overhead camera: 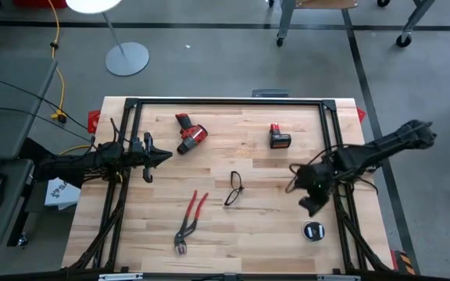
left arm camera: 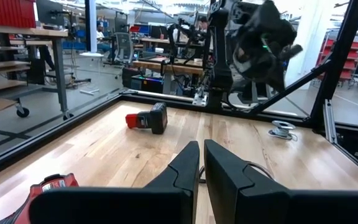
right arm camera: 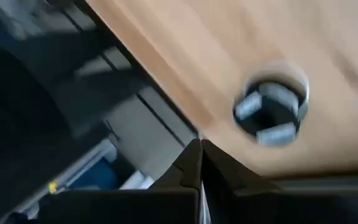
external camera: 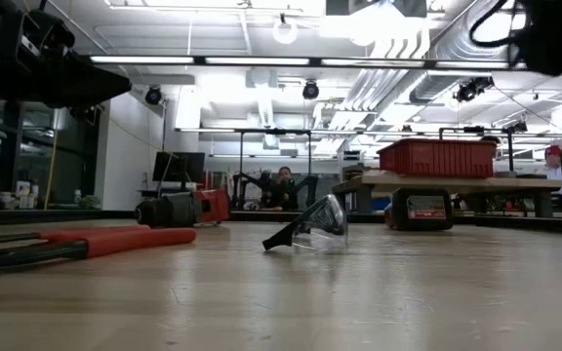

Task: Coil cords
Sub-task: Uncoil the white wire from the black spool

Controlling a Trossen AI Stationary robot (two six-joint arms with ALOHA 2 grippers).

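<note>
We see the small black spool (overhead camera: 313, 231) with its white cord lying flat near the desk's (overhead camera: 264, 234) right edge, just beside the right pincer (overhead camera: 309, 204), which hovers above it with fingers pressed together, holding nothing. The left pincer (overhead camera: 161, 157) waits over the desk's left side, its fingers almost touching and empty

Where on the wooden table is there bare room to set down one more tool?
The widest bare patch lies between the red-handled pliers and the small black round spool. Another lies between the red power drill and the black-and-red battery pack. It is crowded around the clear safety glasses and under the right gripper.
</note>
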